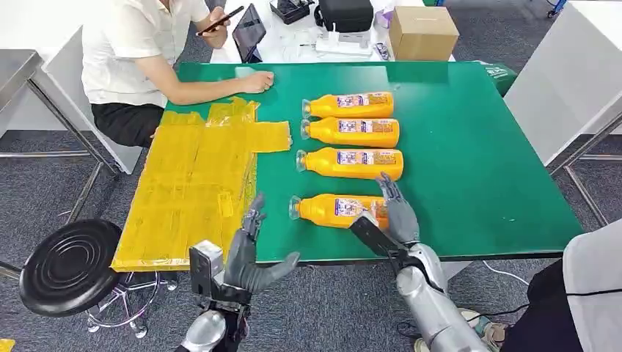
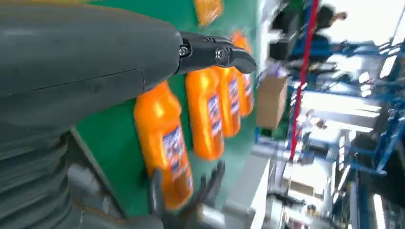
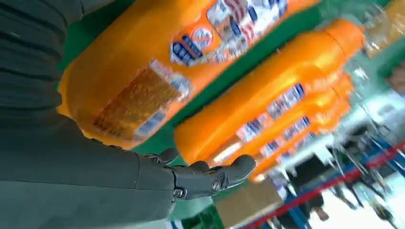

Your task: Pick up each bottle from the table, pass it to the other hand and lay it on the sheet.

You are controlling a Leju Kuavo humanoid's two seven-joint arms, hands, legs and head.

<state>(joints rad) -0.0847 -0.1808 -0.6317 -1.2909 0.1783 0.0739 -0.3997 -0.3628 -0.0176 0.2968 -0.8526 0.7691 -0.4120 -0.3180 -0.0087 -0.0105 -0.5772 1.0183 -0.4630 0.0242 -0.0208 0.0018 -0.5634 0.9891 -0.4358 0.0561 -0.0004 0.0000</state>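
Several orange bottles lie side by side on the green table point(image 1: 469, 161), caps pointing left. The nearest bottle point(image 1: 326, 210) point(image 2: 165, 143) point(image 3: 143, 71) lies close to the front edge. My right hand point(image 1: 394, 213) point(image 3: 205, 176) hovers over its base end with fingers spread, not closed around it. My left hand point(image 1: 249, 257) point(image 2: 215, 55) is held open at the front edge, left of that bottle, holding nothing. The yellow sheet point(image 1: 191, 183) covers the table's left part and hangs over the edge.
A person in a white shirt sits at the far left corner, one forearm point(image 1: 213, 88) on the table and a phone in the other hand. A black stool point(image 1: 70, 264) stands by the sheet. A cardboard box point(image 1: 423, 31) sits behind the table.
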